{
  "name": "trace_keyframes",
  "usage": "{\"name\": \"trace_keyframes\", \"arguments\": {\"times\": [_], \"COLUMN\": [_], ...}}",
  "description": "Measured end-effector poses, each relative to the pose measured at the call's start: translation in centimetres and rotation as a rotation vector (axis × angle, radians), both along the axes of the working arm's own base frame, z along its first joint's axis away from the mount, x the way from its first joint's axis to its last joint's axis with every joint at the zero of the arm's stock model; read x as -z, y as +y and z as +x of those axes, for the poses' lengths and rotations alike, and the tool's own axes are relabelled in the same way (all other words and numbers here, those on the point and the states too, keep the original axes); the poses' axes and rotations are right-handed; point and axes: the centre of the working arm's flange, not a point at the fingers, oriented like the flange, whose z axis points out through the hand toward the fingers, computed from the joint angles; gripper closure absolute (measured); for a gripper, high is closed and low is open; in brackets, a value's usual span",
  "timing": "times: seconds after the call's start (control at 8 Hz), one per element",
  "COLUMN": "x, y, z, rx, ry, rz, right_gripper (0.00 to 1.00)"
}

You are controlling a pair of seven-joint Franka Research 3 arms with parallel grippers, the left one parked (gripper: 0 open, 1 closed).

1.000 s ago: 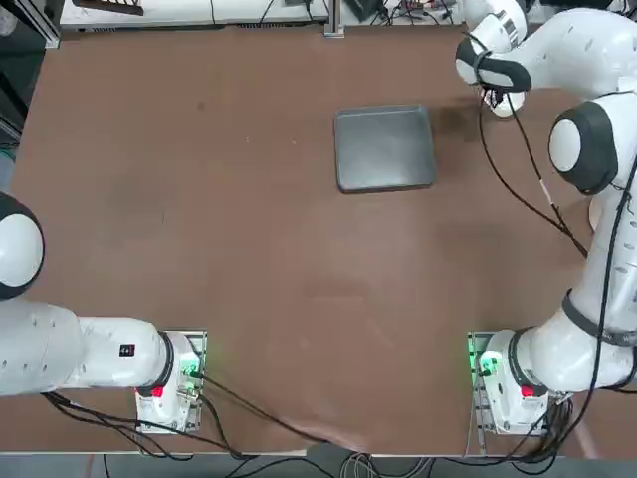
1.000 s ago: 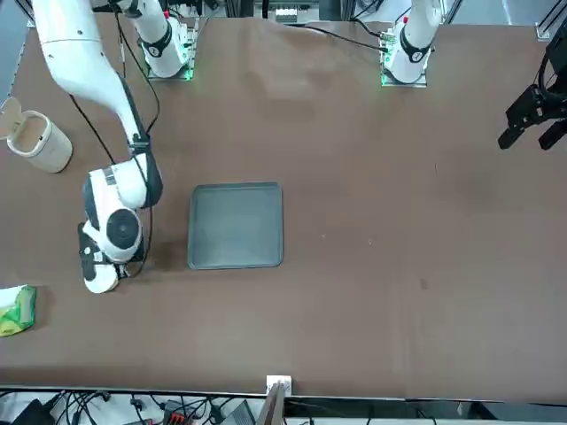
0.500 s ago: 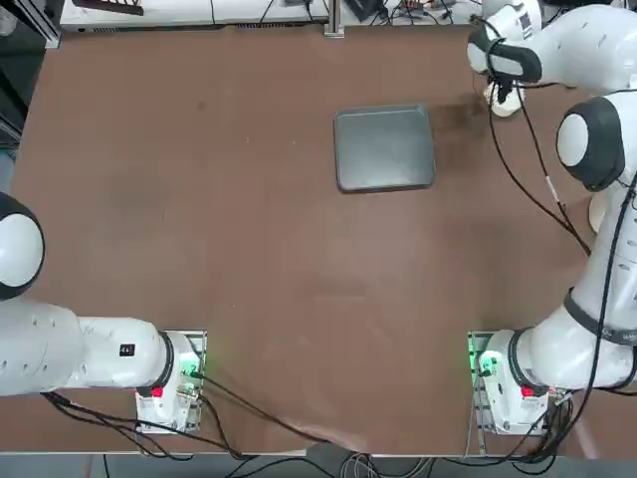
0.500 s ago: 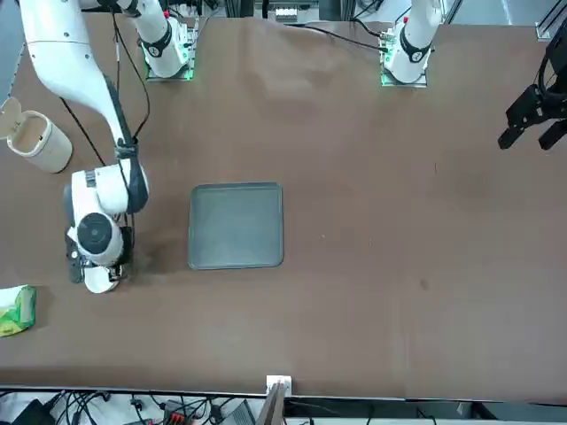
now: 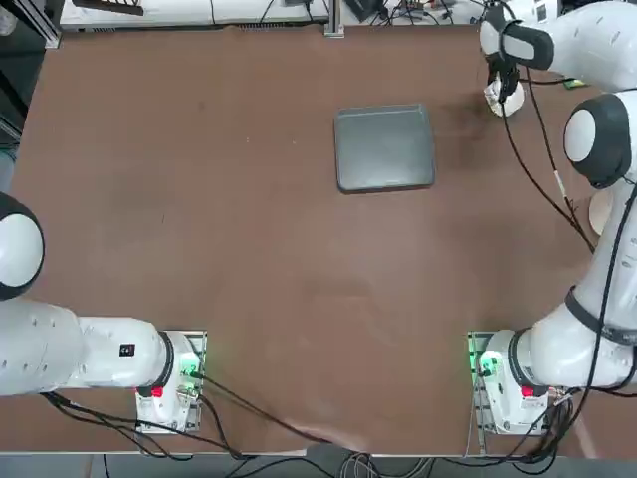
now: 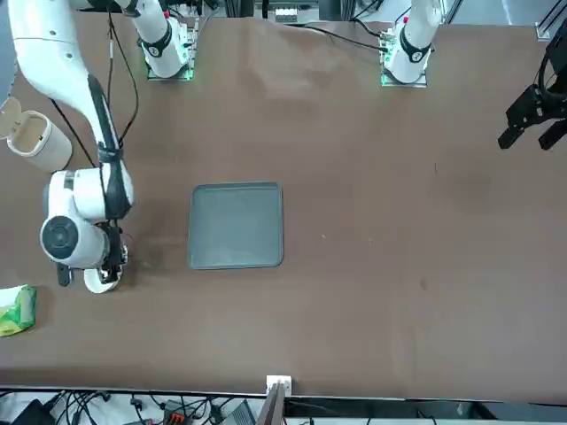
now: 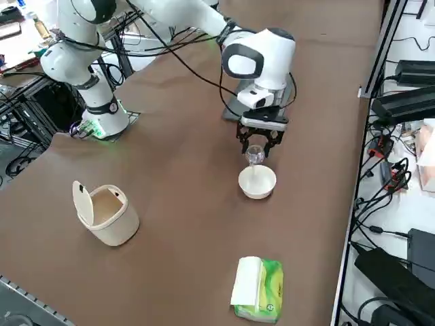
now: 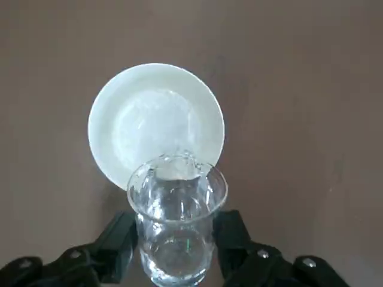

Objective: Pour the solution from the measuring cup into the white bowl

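My right gripper (image 7: 259, 140) is shut on the measuring cup (image 7: 255, 156), a tiny clear glass cup held tipped above the white bowl. In the right wrist view the cup (image 8: 176, 221) has clear liquid in it and sits between the black fingers (image 8: 119, 246), its rim overlapping the edge of the white bowl (image 8: 155, 122). The white bowl (image 7: 257, 182) stands on the brown table directly beside and below the cup. From overhead the bowl (image 5: 506, 103) shows partly under the gripper (image 5: 501, 80). In the front view the bowl (image 6: 100, 281) peeks out below the wrist.
A dark grey tray (image 5: 385, 147) lies on the table left of the bowl, also seen as the tray (image 6: 236, 225). A beige lidded mug-like vessel (image 7: 107, 214) and a green packet (image 7: 258, 288) sit toward the table's right edge.
The right arm has tilted the cup over the rim of the white bowl. The gripper stayed shut.
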Motion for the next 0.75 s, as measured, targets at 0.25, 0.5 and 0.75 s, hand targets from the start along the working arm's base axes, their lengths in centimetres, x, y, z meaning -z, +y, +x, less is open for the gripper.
{"name": "trace_keyframes", "arguments": {"times": [0.25,0.5,0.75], "x": [0.1,-0.2,-0.3], "y": [-1.6,-3.3,-5.2], "z": [-0.1,-0.1,-0.2], "rx": [-0.008,-0.022,-0.030], "ry": [0.014,0.015,0.011], "rz": [0.092,0.164,0.219], "right_gripper": [0.26,0.26,0.26]}}
